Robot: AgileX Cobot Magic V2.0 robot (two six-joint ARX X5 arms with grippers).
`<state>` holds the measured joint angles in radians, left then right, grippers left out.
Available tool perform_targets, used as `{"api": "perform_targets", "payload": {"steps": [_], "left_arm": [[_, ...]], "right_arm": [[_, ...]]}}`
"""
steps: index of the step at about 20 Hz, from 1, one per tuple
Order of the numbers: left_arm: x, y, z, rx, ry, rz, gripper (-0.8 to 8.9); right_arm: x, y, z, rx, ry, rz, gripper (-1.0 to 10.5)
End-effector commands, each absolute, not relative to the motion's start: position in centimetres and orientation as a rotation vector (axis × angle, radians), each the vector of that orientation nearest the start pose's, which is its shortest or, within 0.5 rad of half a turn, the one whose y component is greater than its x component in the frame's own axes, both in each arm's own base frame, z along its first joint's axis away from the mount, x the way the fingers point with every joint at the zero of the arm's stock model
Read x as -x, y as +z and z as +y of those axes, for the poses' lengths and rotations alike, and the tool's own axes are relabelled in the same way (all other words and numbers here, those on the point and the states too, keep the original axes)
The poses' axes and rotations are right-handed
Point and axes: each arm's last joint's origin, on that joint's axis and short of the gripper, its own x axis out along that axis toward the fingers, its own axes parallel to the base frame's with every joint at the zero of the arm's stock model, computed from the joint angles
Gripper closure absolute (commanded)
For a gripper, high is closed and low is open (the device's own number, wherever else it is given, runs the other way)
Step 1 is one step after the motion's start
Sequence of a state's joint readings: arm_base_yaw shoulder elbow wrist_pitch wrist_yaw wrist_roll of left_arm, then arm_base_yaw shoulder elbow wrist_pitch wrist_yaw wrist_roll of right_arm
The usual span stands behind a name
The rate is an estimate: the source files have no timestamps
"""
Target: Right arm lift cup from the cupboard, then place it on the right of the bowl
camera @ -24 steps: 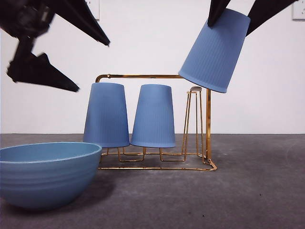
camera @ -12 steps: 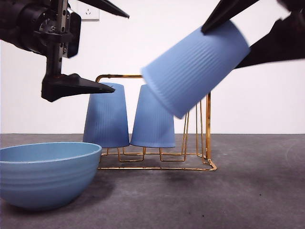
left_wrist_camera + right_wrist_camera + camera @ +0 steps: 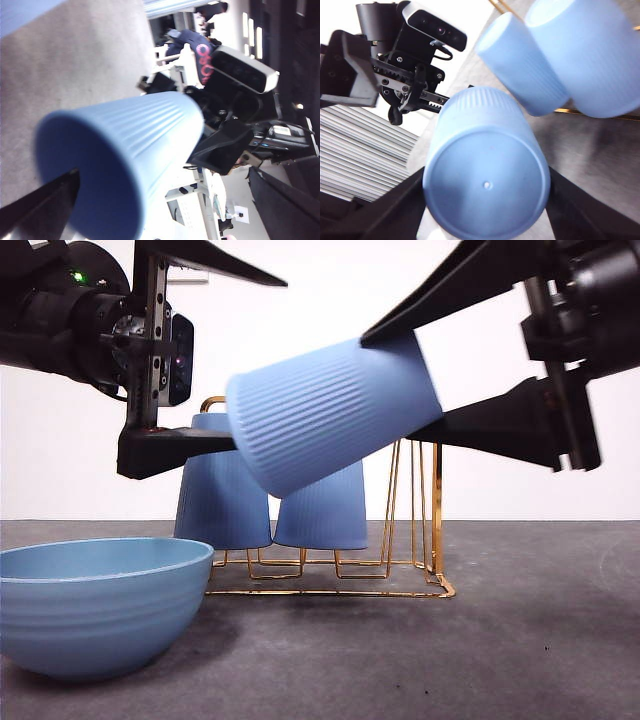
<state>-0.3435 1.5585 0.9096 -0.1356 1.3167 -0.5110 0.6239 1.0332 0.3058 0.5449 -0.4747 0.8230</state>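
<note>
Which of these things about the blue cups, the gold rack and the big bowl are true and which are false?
1. The right gripper holds a tall ribbed blue cup in the air, tipped on its side. True.
2. Three blue cups sit on the gold wire rack. False: two upside-down cups are on it; the third is held above.
3. The wide blue-teal bowl stands on the dark table, on the near side of the rack. True.
4. The held cup is inside the bowl. False: it hangs above the table, clear of the bowl.
5. The left gripper is open near the held cup's mouth. True.
</note>
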Motion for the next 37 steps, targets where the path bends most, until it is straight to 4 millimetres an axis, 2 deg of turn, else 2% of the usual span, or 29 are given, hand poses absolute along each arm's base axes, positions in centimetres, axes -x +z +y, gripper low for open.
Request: {"api": "perform_targets", "payload": {"steps": [1, 4, 5, 7, 9, 10, 15, 16, 19, 20, 24, 28, 33, 37], "left_arm": [[-27.9, 21.6, -13.1, 0.794, -1.367, 1.19, 2.84], [-27.9, 21.6, -13.1, 0.795, -1.369, 1.186, 2.92], [-27.9, 21.6, -13.1, 0.794, -1.369, 1.184, 3.27], [-27.9, 21.6, -13.1, 0.793, -1.369, 1.183, 5.14], [-27.9, 21.6, -13.1, 0.794, -1.369, 1.183, 7.47], [-27.9, 21.6, -13.1, 0.795, -1.373, 1.184, 8.11], [-27.8, 21.7, -13.1, 0.803, -1.428, 1.186, 8.09], [-27.8, 21.8, -13.1, 0.805, -1.435, 1.187, 8.09], [-27.8, 21.7, -13.1, 0.813, -1.434, 1.196, 8.09], [-27.8, 21.8, -13.1, 0.816, -1.432, 1.199, 8.09], [-27.8, 21.9, -13.1, 0.845, -1.409, 1.233, 8.07], [-27.8, 22.4, -13.7, 0.838, -1.374, 1.242, 8.05], [-27.9, 23.7, -15.1, 0.816, -1.29, 1.261, 8.04], [-27.4, 25.3, -16.6, 0.666, -1.185, 1.267, 8.04]], "right_arm": [[-15.8, 19.2, 13.7, -0.763, 0.971, 0.65, 7.0], [-16.1, 18.6, 14.6, -0.792, 0.993, 0.662, 7.0], [-16.2, 18.5, 14.8, -0.805, 1.005, 0.66, 7.0], [-16.2, 18.3, 15.1, -0.812, 1.022, 0.663, 7.0], [-16.2, 18.2, 15.1, -0.81, 1.029, 0.672, 7.0], [-16.2, 18.3, 15.1, -0.811, 1.031, 0.669, 7.0], [-16.2, 18.3, 15.1, -0.814, 1.037, 0.669, 6.8], [-16.2, 18.3, 15.1, -0.813, 1.042, 0.671, 6.3], [-16.2, 18.3, 15.1, -0.81, 1.057, 0.677, 3.8], [-16.2, 18.3, 15.1, -0.807, 1.068, 0.682, 3.6], [-16.6, 18.6, 13.9, -0.8, 1.109, 0.711, 3.6], [-16.7, 18.6, 11.7, -0.775, 0.98, 0.758, 3.6], [-15.3, 20.2, 9.7, -0.776, 0.873, 0.706, 3.6], [-13.3, 21.2, 8.5, -0.737, 0.79, 0.7, 3.7]]}}
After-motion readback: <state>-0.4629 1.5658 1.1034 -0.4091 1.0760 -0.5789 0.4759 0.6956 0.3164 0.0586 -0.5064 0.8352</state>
